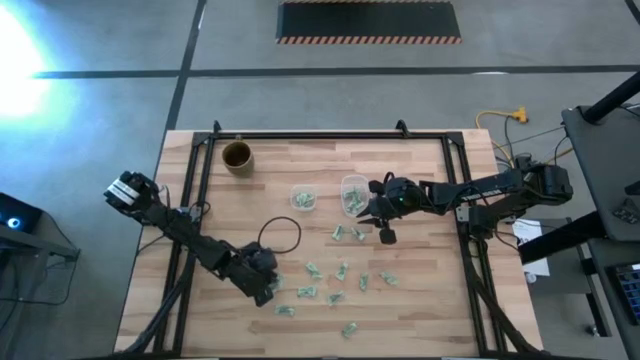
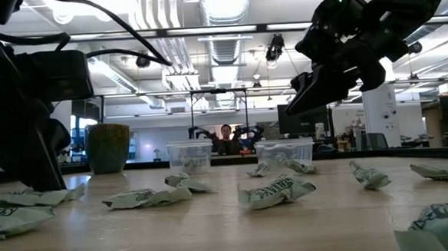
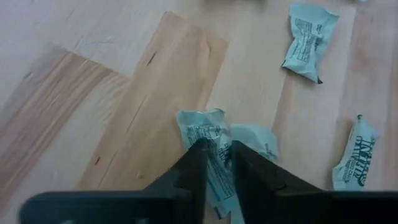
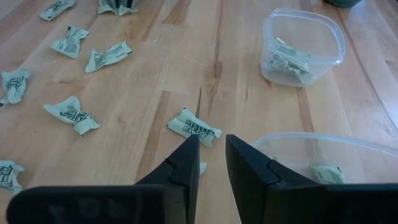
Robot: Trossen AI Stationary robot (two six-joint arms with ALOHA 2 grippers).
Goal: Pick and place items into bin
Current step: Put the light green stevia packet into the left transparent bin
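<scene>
Many small green-and-white wrappers [image 1: 340, 270] lie scattered on the wooden table, toward its near edge. My left gripper [image 1: 265, 288] is low among them, near the table's near-left side, and is shut on one wrapper [image 3: 208, 127]. My right gripper [image 1: 385, 232] hangs above the table just right of a clear tub [image 1: 353, 193]. Its fingers [image 4: 186, 158] are open by a narrow gap with bare wood showing between them. A wrapper [image 4: 194, 127] lies on the table ahead of its tips. A second clear tub [image 1: 304, 200] stands to the left; both hold wrappers. My left gripper [image 3: 216, 144] pinches a wrapper between its two fingers, which come slanting down from above. The wrapper's crumpled end [image 3: 199, 121] sticks out ahead of the fingertips. It lies flat on the table, close beside another wrapper [image 3: 258, 140].
A brown round cup [image 1: 237, 156] stands near the table's far-left corner. A black cable loop [image 1: 280, 235] arcs above the table from the left arm. A black frame [image 1: 320, 135] edges the table's far side. A person shows in the room beyond [image 2: 226, 137].
</scene>
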